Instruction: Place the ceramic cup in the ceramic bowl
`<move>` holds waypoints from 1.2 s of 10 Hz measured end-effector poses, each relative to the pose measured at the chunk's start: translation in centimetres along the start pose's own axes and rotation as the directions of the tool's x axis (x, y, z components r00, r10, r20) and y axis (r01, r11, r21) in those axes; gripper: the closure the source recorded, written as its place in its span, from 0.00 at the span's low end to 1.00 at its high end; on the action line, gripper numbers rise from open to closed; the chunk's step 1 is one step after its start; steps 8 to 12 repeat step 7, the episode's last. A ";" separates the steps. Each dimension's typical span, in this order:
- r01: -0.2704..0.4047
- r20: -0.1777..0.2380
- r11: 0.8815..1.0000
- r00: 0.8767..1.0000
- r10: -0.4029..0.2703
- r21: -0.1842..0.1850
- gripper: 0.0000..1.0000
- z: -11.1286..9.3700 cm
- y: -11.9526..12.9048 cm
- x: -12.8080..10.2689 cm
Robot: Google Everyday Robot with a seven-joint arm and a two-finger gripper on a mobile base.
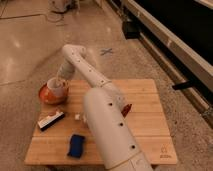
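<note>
The white ceramic cup (56, 86) is upright, right over the orange-red ceramic bowl (46, 96), which sits at the far left corner of the wooden table (145, 105). Its base is at or just inside the bowl. My gripper (61, 81) comes down from the bent white arm (75, 52) and is shut on the cup's right side. The arm's thick lower part crosses the middle of the table and hides what lies behind it.
A black-and-white flat object (51, 120) lies in front of the bowl. A blue block (76, 145) lies near the table's front edge. A small white piece (77, 117) and a red item (126, 109) lie next to the arm. Polished floor surrounds the table.
</note>
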State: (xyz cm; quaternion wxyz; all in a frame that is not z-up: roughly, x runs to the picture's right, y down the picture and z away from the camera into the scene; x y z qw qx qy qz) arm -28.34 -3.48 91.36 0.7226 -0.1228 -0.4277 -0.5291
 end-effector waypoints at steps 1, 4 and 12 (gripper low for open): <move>0.006 0.007 1.000 1.000 -0.006 0.013 0.20 -0.5 -0.5 -0.2; 0.031 0.008 0.998 0.999 -0.031 0.046 0.20 -3.2 -1.9 -0.6; 0.049 0.005 0.997 0.999 -0.049 0.053 0.20 -5.9 -1.8 -0.8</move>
